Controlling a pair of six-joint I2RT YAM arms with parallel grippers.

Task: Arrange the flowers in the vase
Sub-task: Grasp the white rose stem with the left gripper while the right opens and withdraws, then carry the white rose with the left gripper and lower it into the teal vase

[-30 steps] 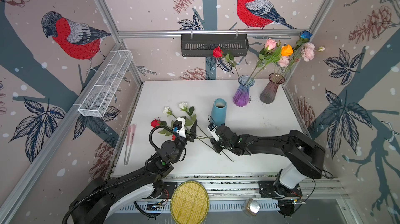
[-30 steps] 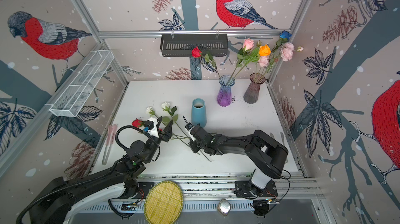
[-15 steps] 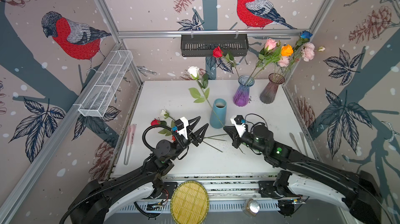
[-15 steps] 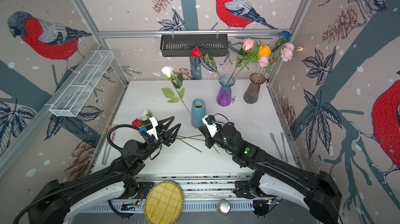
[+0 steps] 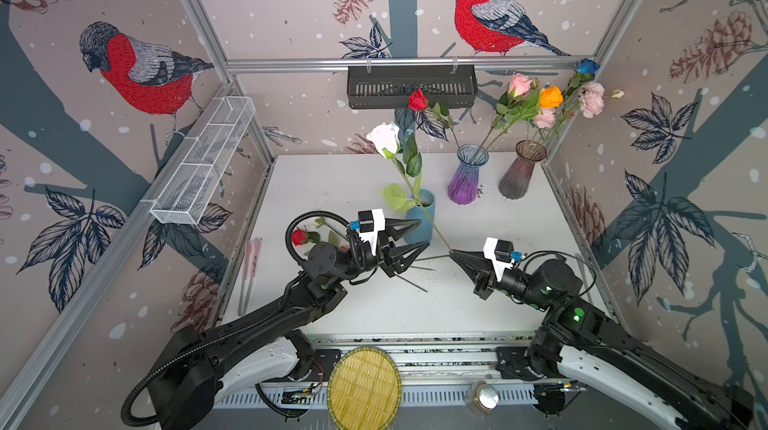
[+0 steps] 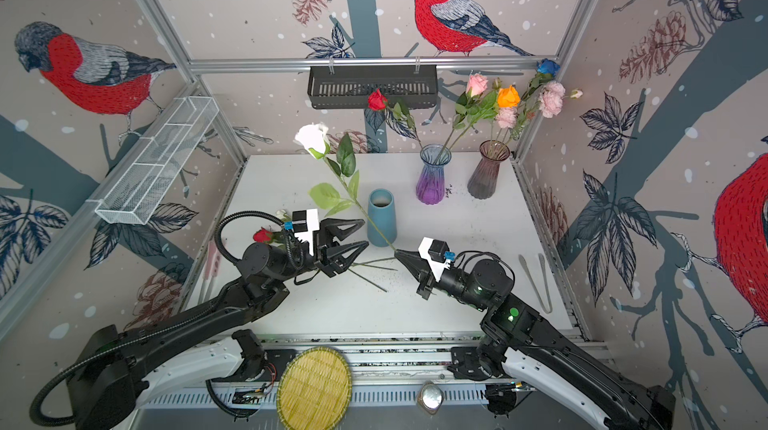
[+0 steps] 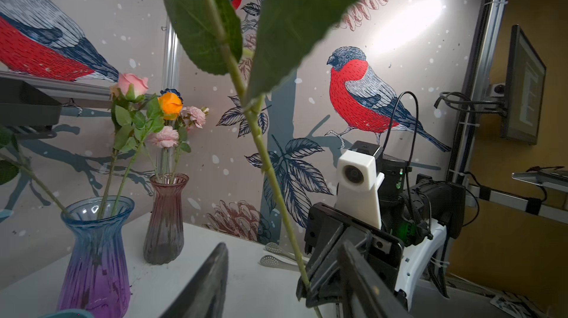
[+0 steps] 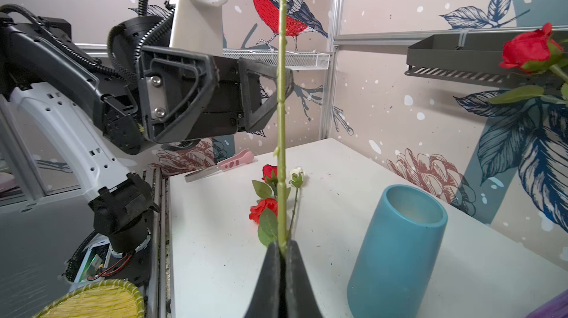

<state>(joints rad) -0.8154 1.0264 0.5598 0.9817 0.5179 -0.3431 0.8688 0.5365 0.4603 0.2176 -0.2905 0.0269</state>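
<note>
While clamped, right jaws: the right gripper (image 8: 281,250) pinches the low end of the white rose (image 5: 385,139) stem, pads pressed together on it; the right wrist view shows this closest.
Left jaws: the left gripper (image 5: 409,237) stands apart and empty, its two prongs spread just beside the stem without closing on it.
White rose: it rises slanted from the pinch, bloom high above the blue vase (image 5: 423,215), leaves mid-stem; in the left wrist view only stem and leaves show.
Table flowers: red blooms (image 8: 263,207) and a small white bud (image 8: 296,173) lie on the white table (image 5: 332,182) behind the left gripper, clear in the right wrist view, partly hidden in both top views.
Far vases: a purple vase (image 6: 432,176) holds a red rose and a pink rose; a brown vase (image 6: 487,172) holds orange, pink and blue blooms.
Blue vase: upright, holding no flower.
</note>
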